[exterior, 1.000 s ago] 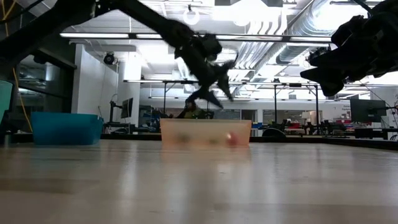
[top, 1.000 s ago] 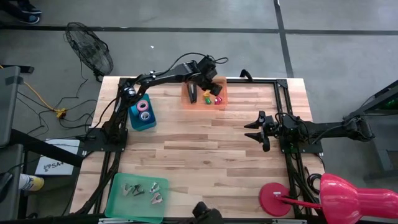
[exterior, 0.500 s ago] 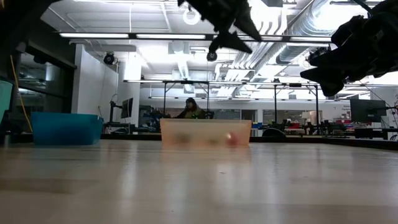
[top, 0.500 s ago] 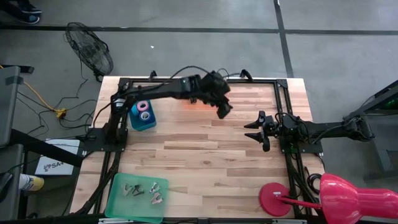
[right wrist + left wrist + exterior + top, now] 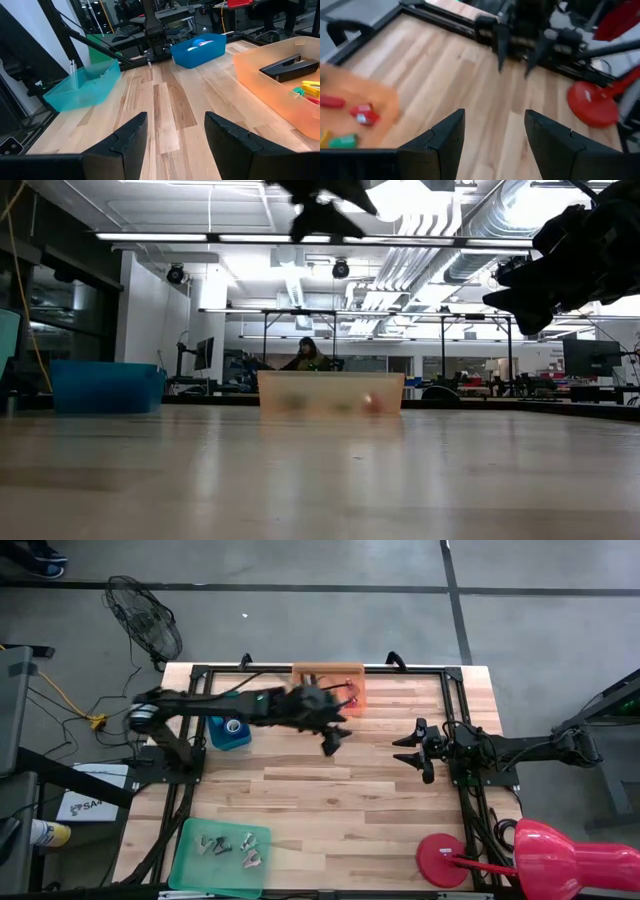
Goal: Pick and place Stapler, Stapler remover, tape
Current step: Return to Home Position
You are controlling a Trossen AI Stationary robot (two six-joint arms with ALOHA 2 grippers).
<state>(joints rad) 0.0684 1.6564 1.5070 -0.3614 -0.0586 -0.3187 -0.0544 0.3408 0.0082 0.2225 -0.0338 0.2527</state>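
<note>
Left gripper [image 5: 333, 743], spread and empty: hovering high, seemingly just clear of translucent orange plastic bin [image 5: 325, 668] holding slim black wedge-shaped stapler [image 5: 290, 67]; while homing, steering wide of idle, spread right gripper [image 5: 404, 752].

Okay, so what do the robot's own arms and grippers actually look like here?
The left arm and right arm are both dark, near-black jointed segments, with thin black cables looped along them. The left gripper and right gripper each have two dark, flat, angular wedge-shaped fingers. No markings are visible.
</note>
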